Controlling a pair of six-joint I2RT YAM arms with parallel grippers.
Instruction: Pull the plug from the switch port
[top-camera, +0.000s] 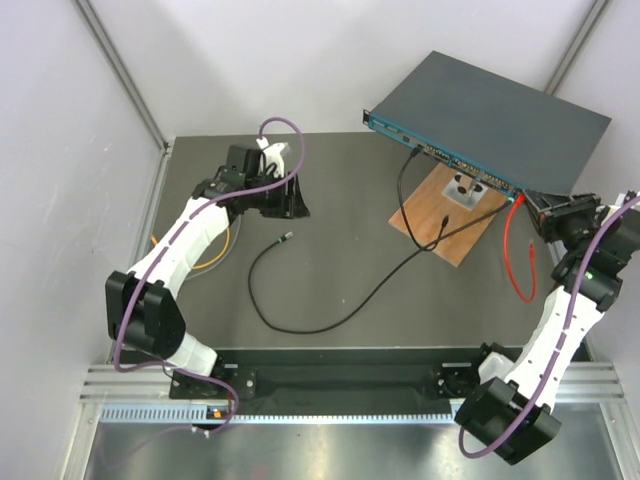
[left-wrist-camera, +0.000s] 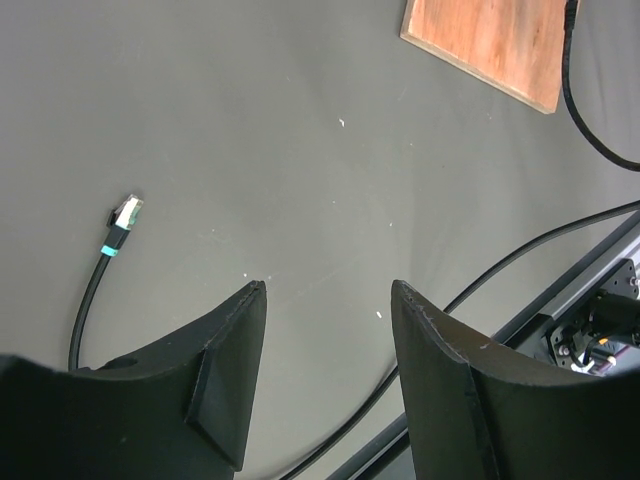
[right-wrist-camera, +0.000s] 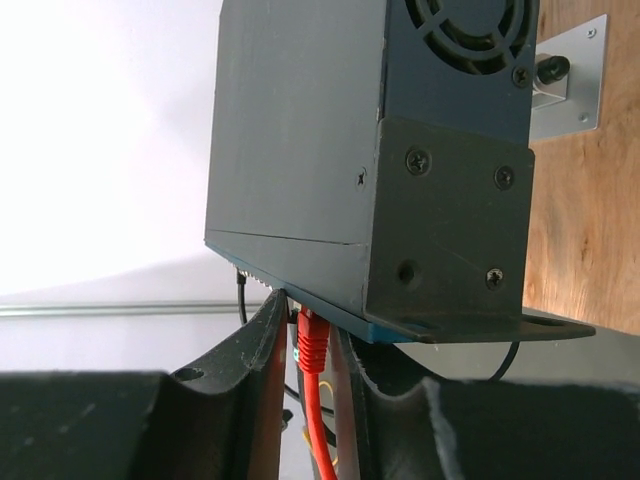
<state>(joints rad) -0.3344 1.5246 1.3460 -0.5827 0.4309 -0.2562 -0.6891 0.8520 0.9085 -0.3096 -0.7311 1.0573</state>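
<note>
Matte dark grey table (top-camera: 330, 250), flat, finely flecked with pale specks.

Toward its far right corner, reaching past the far edge: switch (top-camera: 500, 115), a wide flat box of dark grey-blue painted metal, sharp-cornered, set at a slant to the table's edges. Shows one long teal face with a row of small square sockets, turned toward the near left. Carries a round fan grille and a screwed-on mounting ear on the short end.

Against that teal face, inward from the right edge: board (top-camera: 450, 225), small, rectangular, warm brown wood with visible grain, bearing a little pale metal bracket (top-camera: 465, 188). Touching the switch or tucked beneath it, cannot tell which.

Thin black cable (top-camera: 330, 300), smooth and round, looping across the middle of the table from beside the board to a loose clear connector (left-wrist-camera: 125, 212) with a teal band.

Glossy red cable (top-camera: 520, 260), hanging in a narrow loop by the right edge.

Red plug (right-wrist-camera: 312, 345), ribbed moulded boot, seated in a socket at the right end of the teal face.

Right gripper (right-wrist-camera: 312, 325), black, clamped on the plug, one pad at each side, right at the switch's corner.

Left gripper (left-wrist-camera: 325, 290), black, blunt wedge fingers (left-wrist-camera: 225, 370) spread wide, above the table toward the far left corner, well apart from the switch.
</note>
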